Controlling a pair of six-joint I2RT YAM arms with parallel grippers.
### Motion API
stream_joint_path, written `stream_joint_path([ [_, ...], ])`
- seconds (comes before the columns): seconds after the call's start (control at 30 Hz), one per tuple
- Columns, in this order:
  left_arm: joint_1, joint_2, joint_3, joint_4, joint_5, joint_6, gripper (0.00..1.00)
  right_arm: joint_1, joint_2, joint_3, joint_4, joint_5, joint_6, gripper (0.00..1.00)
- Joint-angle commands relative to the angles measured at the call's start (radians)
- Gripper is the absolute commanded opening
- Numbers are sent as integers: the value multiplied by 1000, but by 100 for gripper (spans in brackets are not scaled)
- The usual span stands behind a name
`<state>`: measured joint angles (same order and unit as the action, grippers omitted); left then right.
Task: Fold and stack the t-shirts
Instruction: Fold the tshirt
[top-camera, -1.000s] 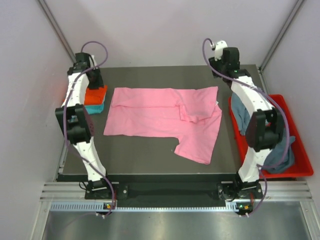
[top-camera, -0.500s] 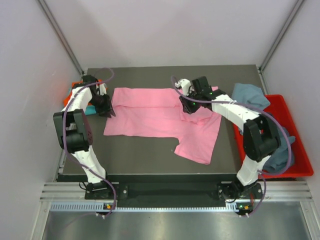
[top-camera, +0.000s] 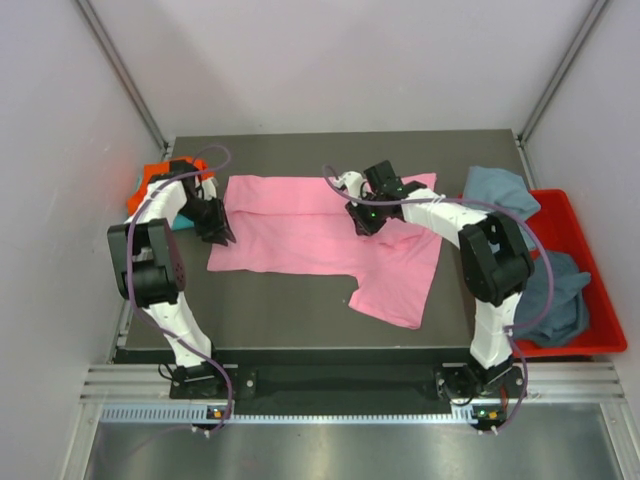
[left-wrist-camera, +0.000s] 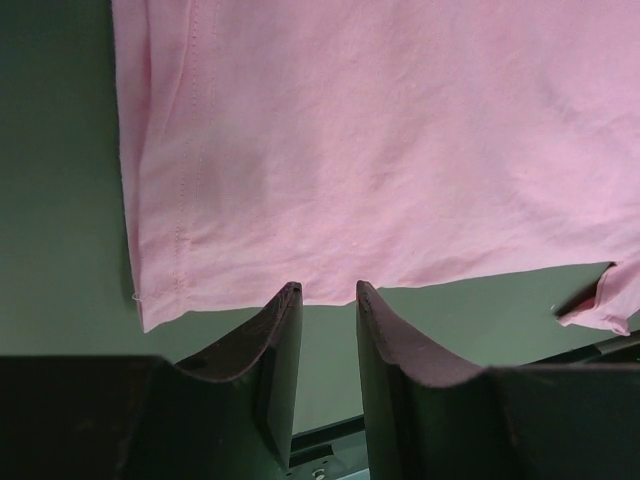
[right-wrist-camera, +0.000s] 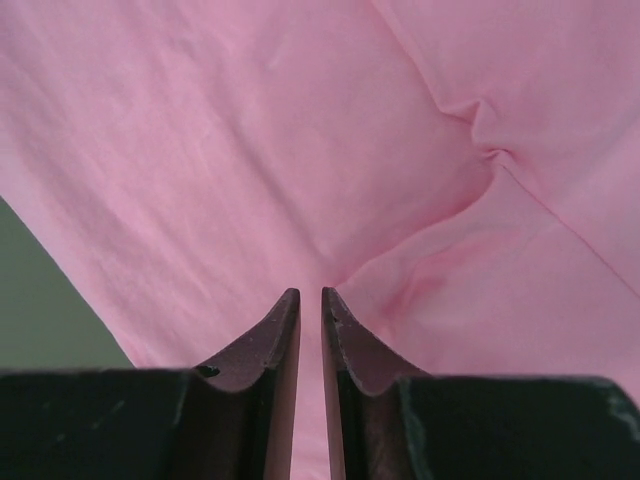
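Right gripper (top-camera: 361, 222) nearly pinched over mid fold of pink t-shirt (top-camera: 290, 228) flat on table (top-camera: 280, 312), hold unconfirmable (pink in the slit); left gripper (top-camera: 224, 236) narrowly parted, empty, at left hem, long axis arm-to-arm.

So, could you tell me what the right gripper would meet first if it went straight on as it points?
The pink t-shirt: the right gripper points straight at its cloth, beside a crease, with nothing between. Whether the tips touch it is unclear.

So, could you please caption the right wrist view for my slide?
Right pincer, jaws nearly together, at a crease in the pink tee.
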<state>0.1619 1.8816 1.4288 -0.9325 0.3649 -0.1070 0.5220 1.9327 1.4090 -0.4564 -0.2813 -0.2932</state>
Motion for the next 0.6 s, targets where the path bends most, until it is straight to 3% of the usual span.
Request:
stream_joint_path([
  [0.0, 4, -65, -2, 14, 28, -5, 33, 30, 11, 48, 15, 7, -18, 15],
  [0.57, 4, -26, 51, 6, 57, -23, 33, 35, 12, -25, 35, 70, -52, 9],
])
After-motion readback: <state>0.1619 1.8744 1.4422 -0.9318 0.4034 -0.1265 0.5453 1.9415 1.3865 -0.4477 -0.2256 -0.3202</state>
